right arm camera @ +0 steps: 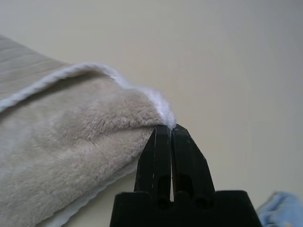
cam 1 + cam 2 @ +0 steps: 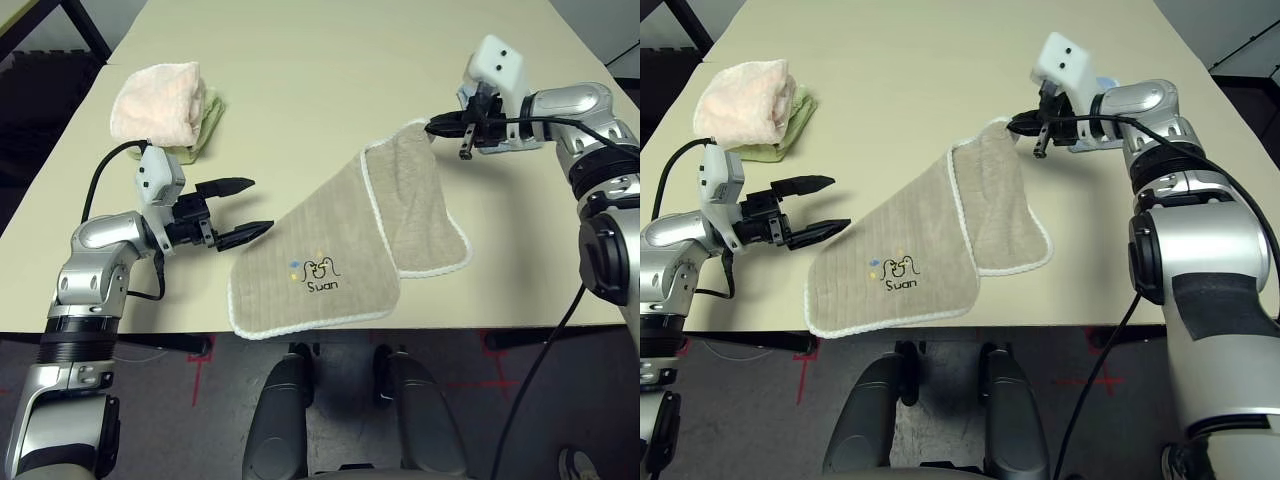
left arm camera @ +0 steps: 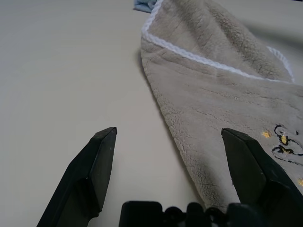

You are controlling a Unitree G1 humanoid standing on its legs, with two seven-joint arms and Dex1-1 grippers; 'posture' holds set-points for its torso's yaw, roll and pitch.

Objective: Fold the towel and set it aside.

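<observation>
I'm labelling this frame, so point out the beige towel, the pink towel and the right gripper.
beige towel (image 2: 320,255), left eye view, flat middle.
pink towel (image 2: 155,100), left eye view, top fold.
right gripper (image 2: 435,127), left eye view, fingertips pinching the corner.

Light: bright, even, from overhead.
Shadows: soft, short under the towel (image 2: 330,240).
Glare: none on the table (image 2: 330,60).
Focus: wrist views soft up close.

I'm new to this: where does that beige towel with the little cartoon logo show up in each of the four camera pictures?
Left eye view: the towel lies centre, near the table's front edge.
Right eye view: centre-left.
Left wrist view: the right half, beyond the open left gripper.
Right wrist view: the left side, its corner pinched by the right gripper.
Shared landmark: the white stitched edging.
</observation>
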